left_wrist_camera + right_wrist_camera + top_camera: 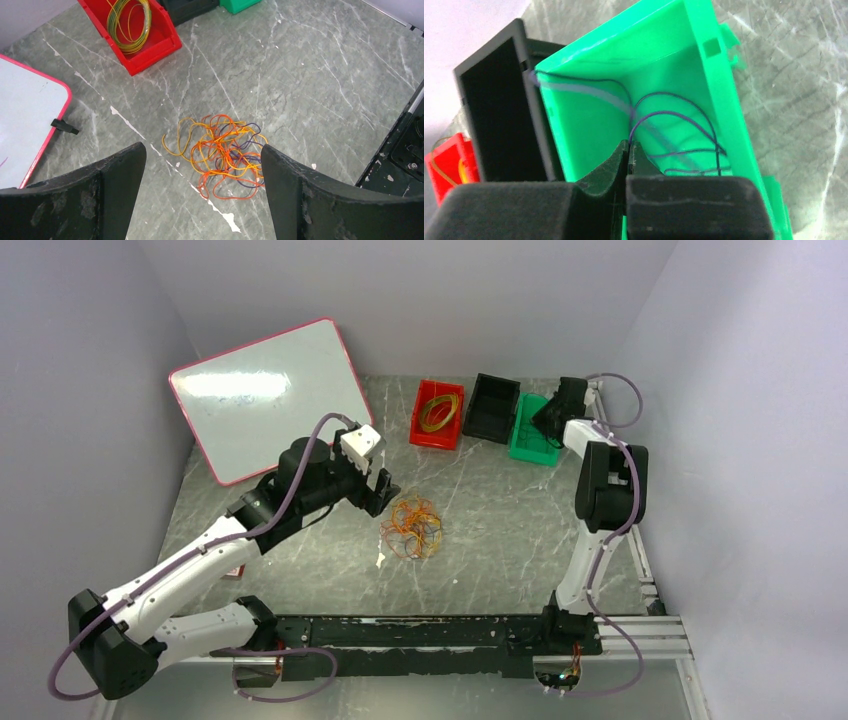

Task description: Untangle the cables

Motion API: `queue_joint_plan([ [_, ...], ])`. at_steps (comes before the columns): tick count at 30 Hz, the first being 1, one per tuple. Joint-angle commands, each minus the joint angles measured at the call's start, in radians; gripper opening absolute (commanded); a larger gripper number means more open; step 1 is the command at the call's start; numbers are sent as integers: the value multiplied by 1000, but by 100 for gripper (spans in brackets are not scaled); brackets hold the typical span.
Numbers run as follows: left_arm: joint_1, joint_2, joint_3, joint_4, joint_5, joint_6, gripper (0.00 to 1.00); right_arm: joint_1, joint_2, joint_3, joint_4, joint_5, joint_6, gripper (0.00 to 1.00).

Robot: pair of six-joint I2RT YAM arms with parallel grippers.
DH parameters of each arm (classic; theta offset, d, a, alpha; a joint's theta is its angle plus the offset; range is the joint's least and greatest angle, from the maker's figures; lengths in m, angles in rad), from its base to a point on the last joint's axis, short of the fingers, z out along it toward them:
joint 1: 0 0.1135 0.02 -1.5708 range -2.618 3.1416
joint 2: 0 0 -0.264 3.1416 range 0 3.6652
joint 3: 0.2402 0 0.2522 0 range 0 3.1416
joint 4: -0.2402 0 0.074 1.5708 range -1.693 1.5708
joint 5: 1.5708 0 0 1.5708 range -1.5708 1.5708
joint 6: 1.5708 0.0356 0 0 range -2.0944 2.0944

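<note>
A tangle of thin yellow, orange-red and dark cables [414,527] lies on the marble table's middle; it also shows in the left wrist view [225,152]. My left gripper [383,492] is open and empty, just left of and above the tangle, which lies between its fingers [295,190] in its own view. My right gripper [628,145] is over the green bin [664,85] at the back right, shut on a dark purple cable [674,117] whose loops lie in the bin. In the top view the right gripper [548,420] sits at the green bin [530,440].
A red bin [437,415] with a coiled yellow cable [130,22] and a black bin [492,407] stand at the back beside the green one. A whiteboard with a pink rim [268,395] leans at the back left. Grey walls enclose the table.
</note>
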Motion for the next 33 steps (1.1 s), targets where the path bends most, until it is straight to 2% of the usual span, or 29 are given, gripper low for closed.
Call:
queue_joint_plan([
  [1,6,-13,-5,1,-11,-14,89,-8,83,74,-77,7,-56,0],
  [6,5,-10,-1,-4,-6,-14,88,-9,129,92,-90,39,-97,2],
  [9,6,-10,-4,-4,-5,-16,88,-9,139,96,-105,63,-117,11],
  [14,6,-6,-1,-9,-4,-16,88,-8,105,84,-95,68,-141,32],
  [24,6,9,6,0,4,-19,88,-7,-47,106,-143,115,-176,58],
  [29,5,15,13,1,7,-19,88,-7,-94,102,-176,144,-192,62],
  [33,5,19,16,-1,8,-19,88,-7,-134,86,-137,174,-204,62],
])
